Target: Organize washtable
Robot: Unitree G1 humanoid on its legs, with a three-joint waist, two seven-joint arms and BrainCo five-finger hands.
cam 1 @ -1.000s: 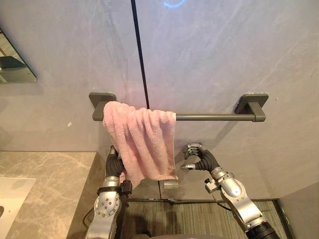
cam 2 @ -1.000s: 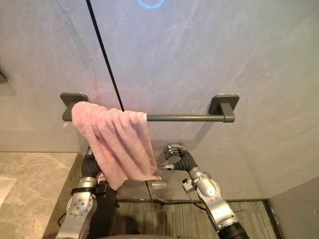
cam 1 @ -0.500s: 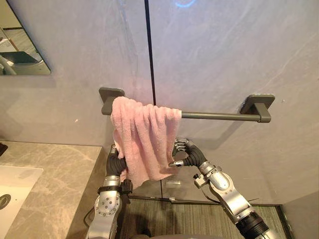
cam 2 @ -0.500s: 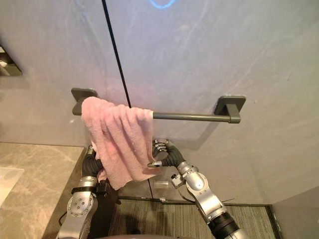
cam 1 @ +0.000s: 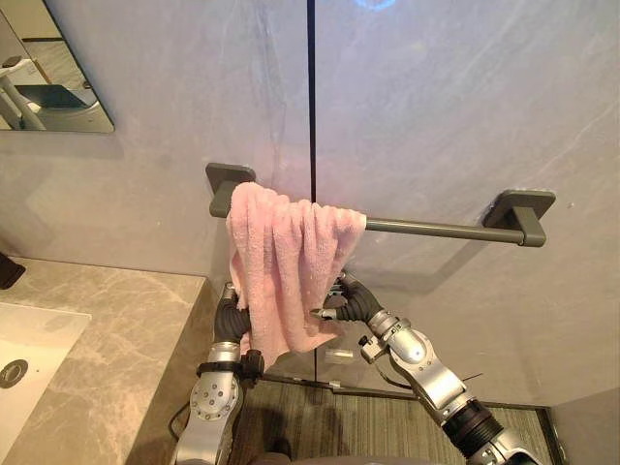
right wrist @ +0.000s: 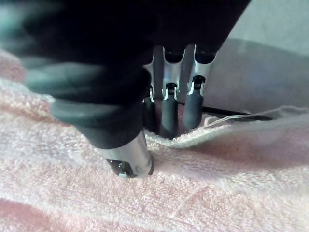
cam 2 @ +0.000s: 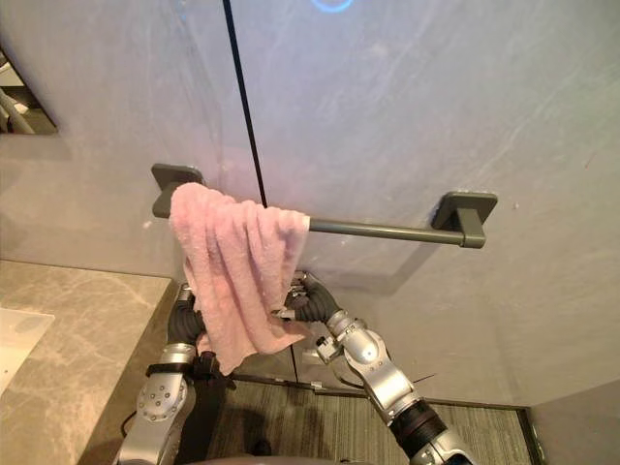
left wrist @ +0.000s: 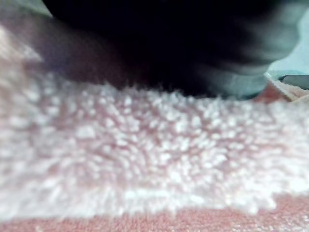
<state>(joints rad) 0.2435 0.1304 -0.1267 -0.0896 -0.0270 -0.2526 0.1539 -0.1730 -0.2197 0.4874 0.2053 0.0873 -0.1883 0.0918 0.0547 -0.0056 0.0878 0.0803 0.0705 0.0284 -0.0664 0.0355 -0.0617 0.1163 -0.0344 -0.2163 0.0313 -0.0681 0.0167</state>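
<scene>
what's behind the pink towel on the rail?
The grey towel bar and wall are covered where the pink towel hangs. The left hand reaches behind its lower left edge, mostly hidden. The right hand pinches the right edge, thumb in front, fingers behind.

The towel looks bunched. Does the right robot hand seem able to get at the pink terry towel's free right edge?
Likely yes: the right robot hand is at the pink terry towel's edge, fingers and thumb apparently pinching it, nothing between.
</scene>
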